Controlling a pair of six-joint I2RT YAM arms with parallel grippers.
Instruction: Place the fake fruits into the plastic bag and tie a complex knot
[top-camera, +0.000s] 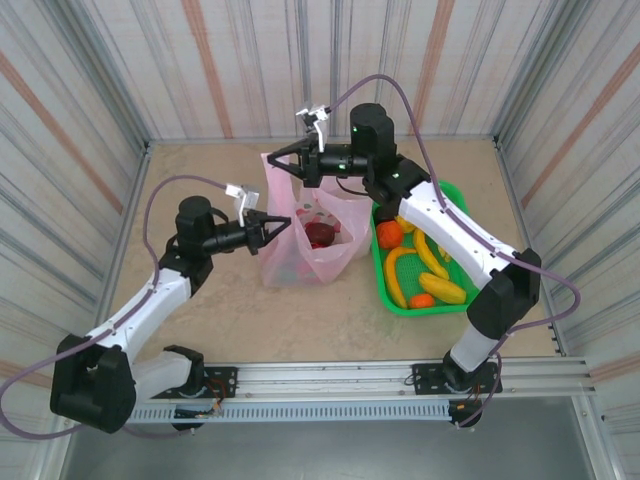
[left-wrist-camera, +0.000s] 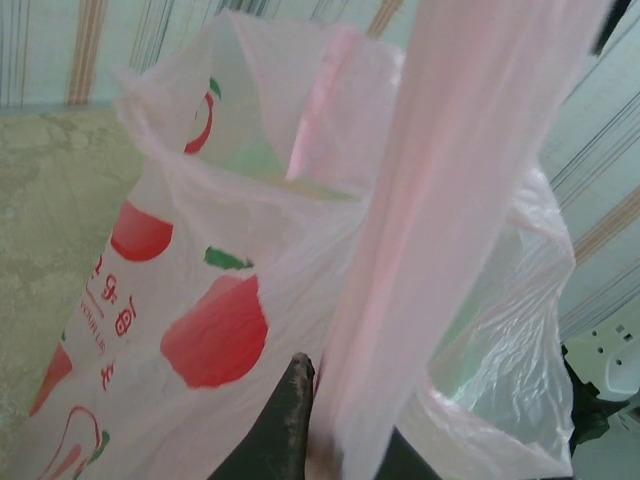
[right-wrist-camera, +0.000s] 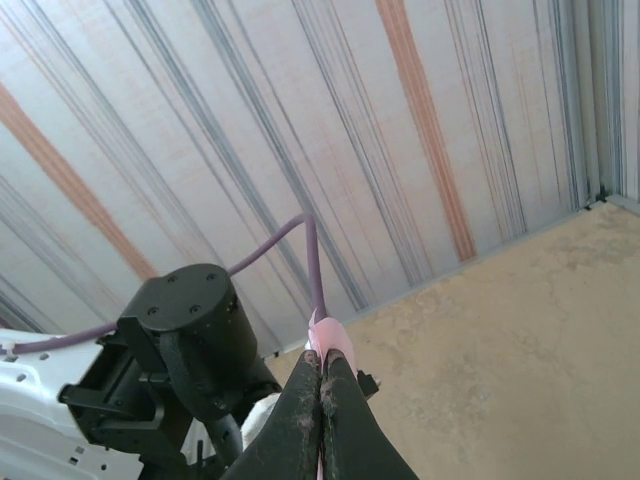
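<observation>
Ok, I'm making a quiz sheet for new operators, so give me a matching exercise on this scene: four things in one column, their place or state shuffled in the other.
Things:
1. left gripper
2. right gripper
3. green basket
4. red fruit

Place or state:
A. lies inside the plastic bag
B. holds bananas and orange balls
C. shut on the bag's far edge
D. shut on the bag's nearer left side

Pairs: 1-D, 2-C, 3-B, 4-A.

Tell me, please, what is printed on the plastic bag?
The plastic bag has red fruits with green leaves, clearest in the left wrist view.
</observation>
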